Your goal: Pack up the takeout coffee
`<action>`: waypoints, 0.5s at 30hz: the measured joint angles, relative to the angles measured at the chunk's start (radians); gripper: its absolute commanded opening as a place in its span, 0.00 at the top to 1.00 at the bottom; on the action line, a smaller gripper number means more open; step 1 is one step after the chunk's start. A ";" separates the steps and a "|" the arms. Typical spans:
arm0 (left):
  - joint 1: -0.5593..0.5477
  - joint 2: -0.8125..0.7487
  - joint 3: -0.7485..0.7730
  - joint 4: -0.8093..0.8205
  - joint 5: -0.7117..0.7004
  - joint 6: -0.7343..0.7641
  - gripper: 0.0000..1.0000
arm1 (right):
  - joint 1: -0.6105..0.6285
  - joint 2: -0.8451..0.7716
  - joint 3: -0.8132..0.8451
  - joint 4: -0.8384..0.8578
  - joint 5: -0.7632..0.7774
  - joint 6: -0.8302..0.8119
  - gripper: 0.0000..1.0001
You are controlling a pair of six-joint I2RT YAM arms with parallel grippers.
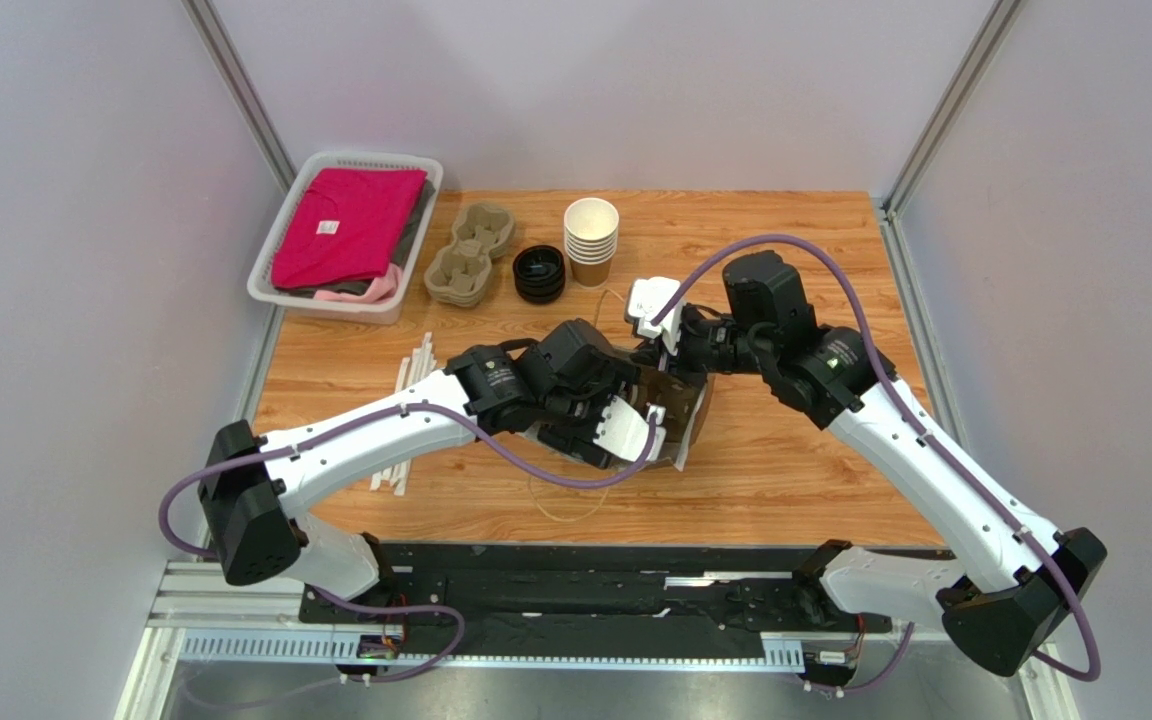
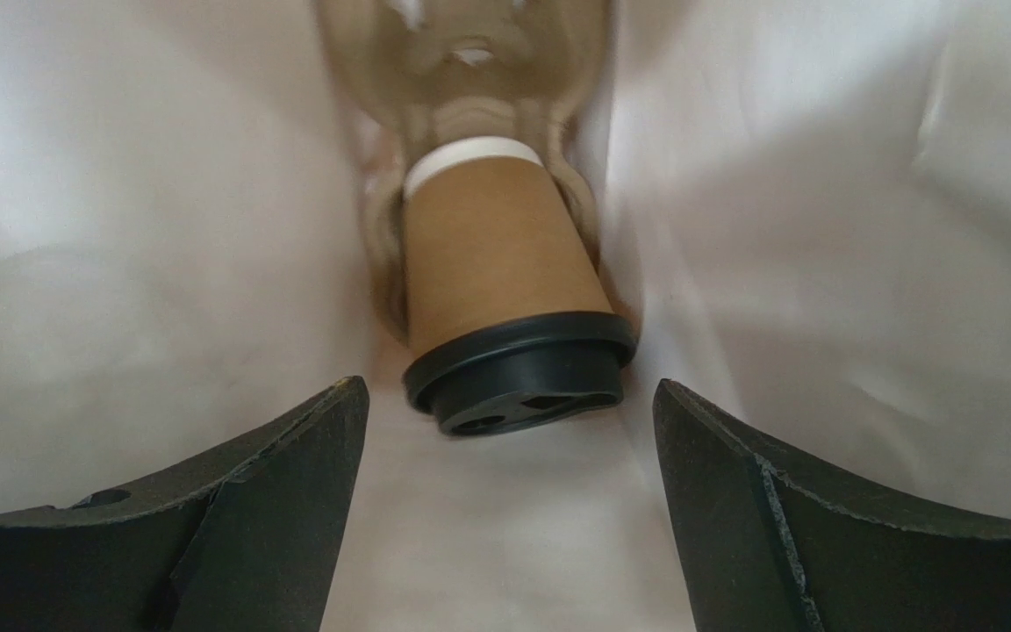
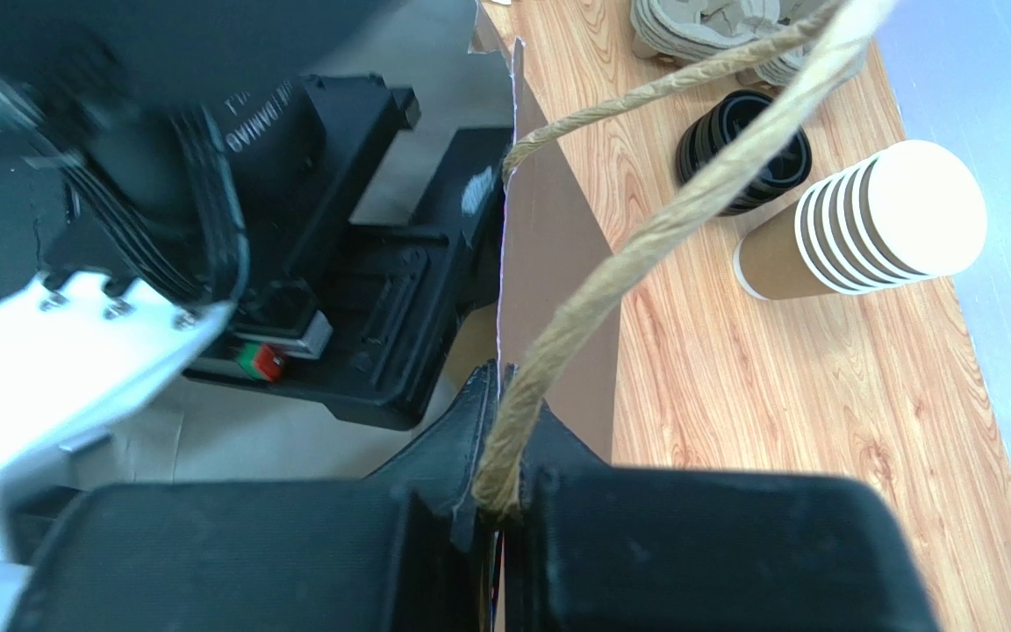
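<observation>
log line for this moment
left end effector: open, inside bag | takeout coffee: in bag, ungripped | right end effector: shut on bag rim

The top external camera looked down on the table (image 1: 778, 465) from above its near edge. The left wrist camera, inside the bag (image 1: 683, 413), closely faced the takeout coffee (image 2: 504, 283). The right wrist camera faced the far edge, sharing the cup stack (image 3: 867, 217) with the top view.
</observation>
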State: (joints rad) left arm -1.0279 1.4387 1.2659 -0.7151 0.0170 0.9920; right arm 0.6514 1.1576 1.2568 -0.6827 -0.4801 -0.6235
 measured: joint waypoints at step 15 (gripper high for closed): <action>0.000 0.049 -0.048 0.058 -0.056 0.013 0.08 | 0.002 0.000 -0.013 0.000 -0.021 0.014 1.00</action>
State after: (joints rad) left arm -1.0283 1.4879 1.2179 -0.6575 -0.0387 1.0050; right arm 0.6529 1.1576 1.2442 -0.6823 -0.5007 -0.6094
